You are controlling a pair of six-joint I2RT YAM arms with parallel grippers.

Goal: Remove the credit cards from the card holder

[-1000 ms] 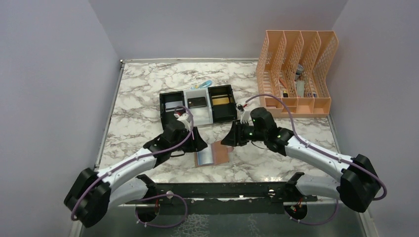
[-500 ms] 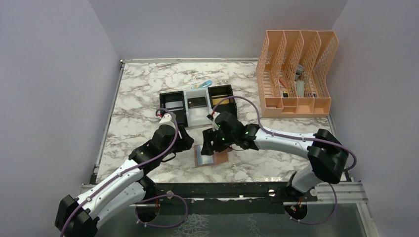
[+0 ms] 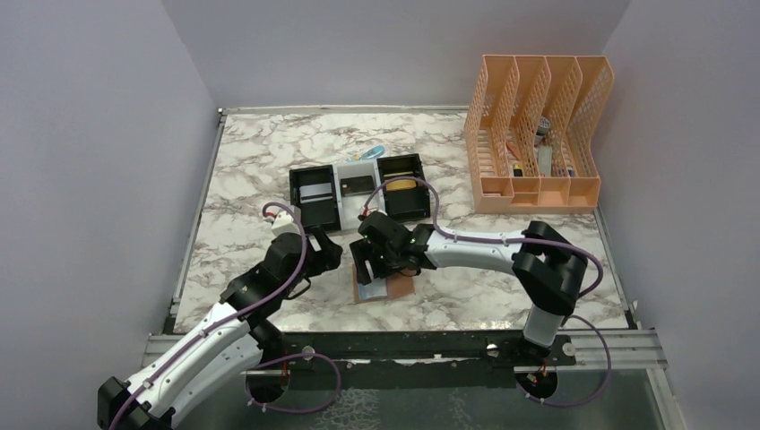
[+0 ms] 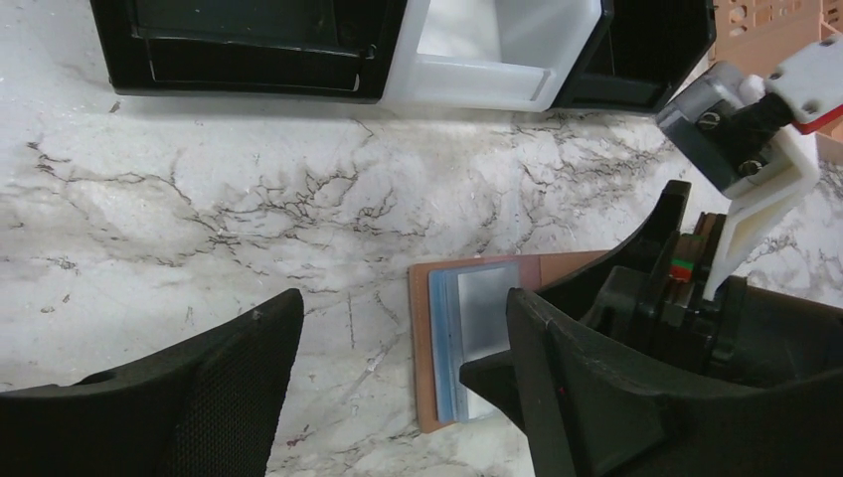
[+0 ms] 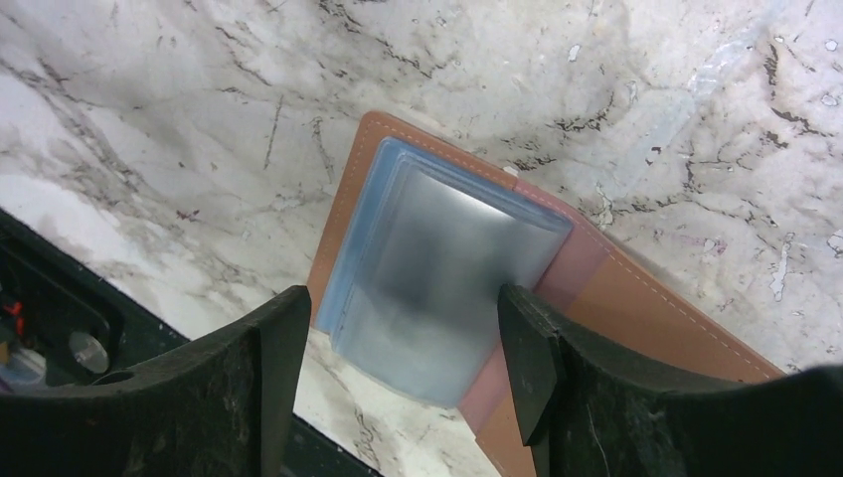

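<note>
- The small tan-brown leather bifold card holder (image 3: 394,288) lies open and flat on the white, grey-veined marble tabletop (image 3: 251,170), near the front edge and in front of the tray.
- In the top view, the right gripper (image 3: 367,269) covers the holder's back part.
- In the right wrist view, the pale blue-grey pocket shows a blurred grey sheen; whether a card sits in it cannot be told.
- The black-and-white three-compartment plastic tray (image 3: 341,172) holds what look like credit cards (image 3: 358,184), one to a compartment: silvery, dark and gold, the last partly behind a cable.
- The right gripper's fingers stand apart on either side of the pocket, gripping nothing.
- The left gripper (image 4: 398,358) is spread too, empty over bare marble left of the holder.
- A second ago both grippers flanked the holder; since then the right has crossed over it, the left has drawn back, and both jaws have widened.
</note>
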